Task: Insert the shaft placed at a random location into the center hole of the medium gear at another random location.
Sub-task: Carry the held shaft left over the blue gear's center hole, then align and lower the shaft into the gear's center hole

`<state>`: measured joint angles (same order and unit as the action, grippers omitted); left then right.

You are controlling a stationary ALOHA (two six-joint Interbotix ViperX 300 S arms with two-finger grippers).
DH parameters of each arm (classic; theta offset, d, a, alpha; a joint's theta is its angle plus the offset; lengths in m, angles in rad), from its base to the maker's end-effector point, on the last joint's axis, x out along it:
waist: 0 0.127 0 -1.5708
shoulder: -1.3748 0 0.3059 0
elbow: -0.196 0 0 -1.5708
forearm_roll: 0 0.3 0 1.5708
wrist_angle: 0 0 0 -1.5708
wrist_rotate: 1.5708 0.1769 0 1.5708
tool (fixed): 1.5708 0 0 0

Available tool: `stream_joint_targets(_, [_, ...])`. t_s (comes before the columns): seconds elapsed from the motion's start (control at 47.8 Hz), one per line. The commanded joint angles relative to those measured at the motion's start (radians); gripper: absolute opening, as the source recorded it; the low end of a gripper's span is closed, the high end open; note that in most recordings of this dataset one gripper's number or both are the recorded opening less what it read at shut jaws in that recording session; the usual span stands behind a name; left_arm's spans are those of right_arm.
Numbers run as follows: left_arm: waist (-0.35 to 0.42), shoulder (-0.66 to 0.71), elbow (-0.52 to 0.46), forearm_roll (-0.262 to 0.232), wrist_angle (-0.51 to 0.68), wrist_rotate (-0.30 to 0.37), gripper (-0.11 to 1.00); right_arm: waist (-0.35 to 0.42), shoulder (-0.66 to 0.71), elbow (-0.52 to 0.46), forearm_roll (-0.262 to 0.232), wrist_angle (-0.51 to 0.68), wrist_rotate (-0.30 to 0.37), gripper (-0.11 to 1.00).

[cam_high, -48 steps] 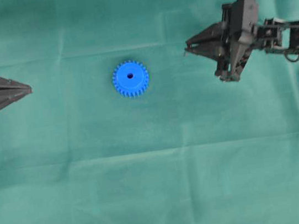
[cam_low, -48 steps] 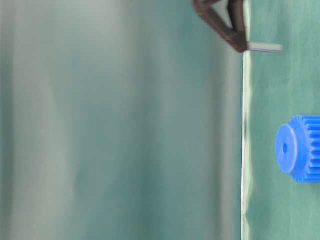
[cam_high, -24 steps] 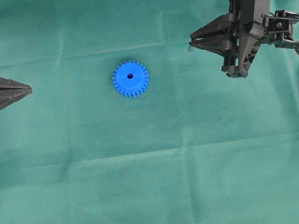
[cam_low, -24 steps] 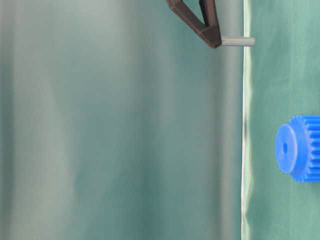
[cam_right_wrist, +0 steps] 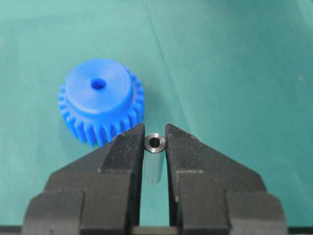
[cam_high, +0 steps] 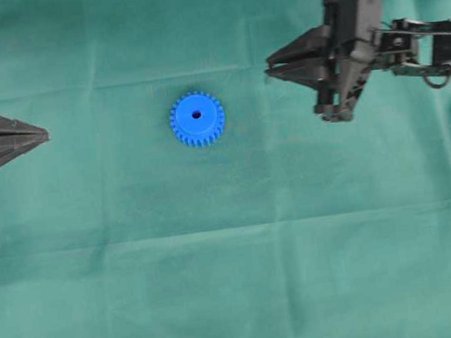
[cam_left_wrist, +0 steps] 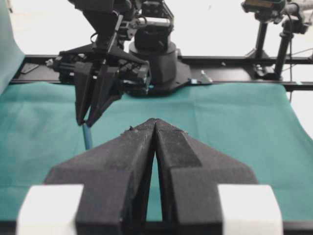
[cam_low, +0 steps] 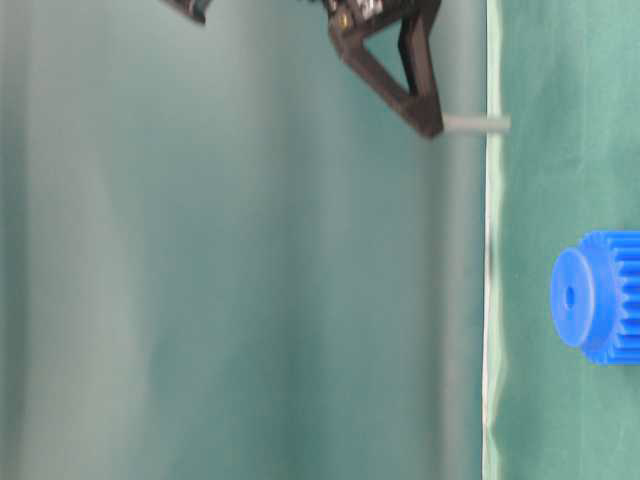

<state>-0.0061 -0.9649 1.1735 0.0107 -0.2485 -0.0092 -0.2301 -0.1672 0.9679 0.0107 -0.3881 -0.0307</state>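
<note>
A bright blue plastic toothed wheel, the medium gear [cam_high: 197, 118], is seen lying flat on the green cloth-covered counter [cam_high: 238, 260], roughly midway between the two arms in the overhead view, with its round raised hub facing up. The small dark center hole [cam_high: 196, 114] in that hub is left uncovered. The right end effector [cam_high: 269, 73], black and wedge-shaped, is held above the counter well to the right of the gear, its tips pointed toward the gear. In the right wrist view the short silver-grey metal shaft [cam_right_wrist: 155, 144] is seen clamped between the two black fingers [cam_right_wrist: 124, 152], its round end facing the camera and showing a hollow bore. From that view the gear appears just beyond and to the left of the finger tips. In the table-level view, which is turned on its side, the shaft [cam_low: 476, 124] is seen projecting from the finger tips toward the counter surface, clear of the cloth and well apart from the gear [cam_low: 597, 296]. The left end effector [cam_high: 43, 136] is parked at the left edge of the overhead view, apart from the gear, with its black fingers [cam_left_wrist: 117, 161] pressed together and nothing gripped between them.
</note>
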Motion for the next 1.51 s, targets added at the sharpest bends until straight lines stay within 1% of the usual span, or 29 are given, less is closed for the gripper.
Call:
stream_joint_targets(0.0, [-0.002,0.008,-0.025,0.0,-0.006,0.0,0.0,0.017,0.032,-0.075,0.0,-0.005,-0.009,0.13])
stream_joint_targets(0.23, [-0.002,0.009,-0.025,0.002,-0.006,0.0,0.0,0.051,0.132,-0.209,-0.002,0.015,-0.012,0.13])
stream_joint_targets(0.376, [-0.002,0.008,-0.026,0.002,-0.005,0.0,0.0,0.074,0.187,-0.293,-0.002,0.052,-0.014,0.13])
stream_joint_targets(0.565, [-0.002,0.008,-0.025,0.002,-0.006,0.0,0.0,0.092,0.23,-0.359,-0.005,0.083,-0.014,0.13])
stream_joint_targets(1.087, [-0.002,0.005,-0.026,0.002,-0.005,0.0,0.0,0.095,0.239,-0.367,-0.005,0.084,-0.014,0.13])
stream_joint_targets(1.485, [-0.002,0.003,-0.026,0.002,-0.006,0.0,0.0,0.095,0.29,-0.367,-0.003,0.078,-0.005,0.13])
